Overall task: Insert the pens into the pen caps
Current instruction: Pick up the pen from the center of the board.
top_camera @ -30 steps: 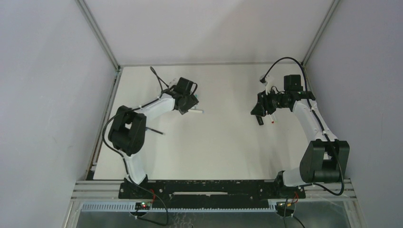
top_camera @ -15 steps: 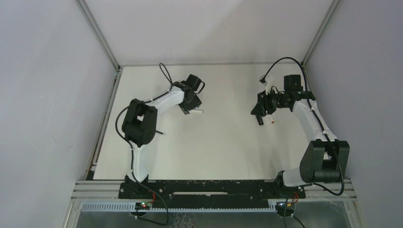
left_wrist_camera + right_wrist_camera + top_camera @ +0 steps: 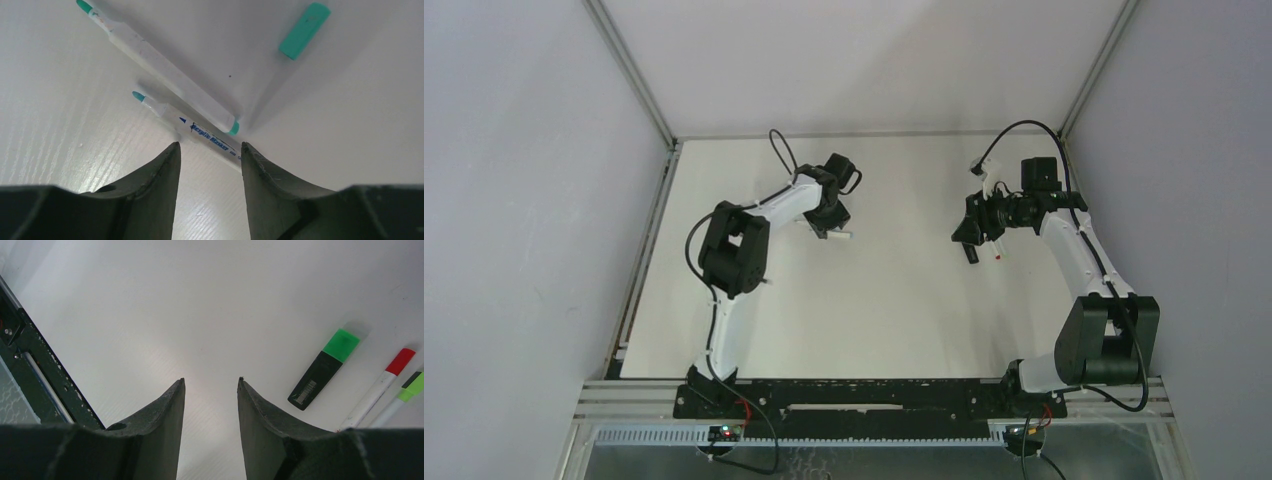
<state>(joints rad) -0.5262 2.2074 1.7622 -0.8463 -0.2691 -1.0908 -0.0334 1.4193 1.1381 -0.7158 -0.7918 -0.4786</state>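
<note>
Beneath the left pincer (image 3: 209, 150), a white printed pen (image 3: 205, 135) lies flat on the pale counter (image 3: 75, 150). Its teal tip points away up-left, and its rear end slips out of sight behind the right-hand fingertip. Just beside it, almost parallel and a little farther off, lies a longer pen (image 3: 160, 67), white with teal at both ends. A loose teal cap (image 3: 305, 22) rests well apart from both, toward the upper right of the left wrist view. The left pincer stands partly open. Its dark fingertips (image 3: 167, 170) straddle the printed pen's rear part without closing on it, and it holds nothing.

On the other side of the counter, three more pens lie in a near-parallel row to the right of the right pincer (image 3: 210, 385). They are a thick black marker (image 3: 312, 382) with a bright green end, a red-ended pen (image 3: 372, 395) with a white barrel, and a green-ended pen (image 3: 407, 389) cut off by the frame edge. The right pincer is also partly open, with only bare counter between its jaws and nothing gripped.

From above, the left pincer (image 3: 827, 225) sits a little left of the middle of the counter with a white pen showing just past it. The right pincer (image 3: 972, 230) hovers right of the middle, the black marker (image 3: 971, 253) just below it in that view. The two arms are well apart.
</note>
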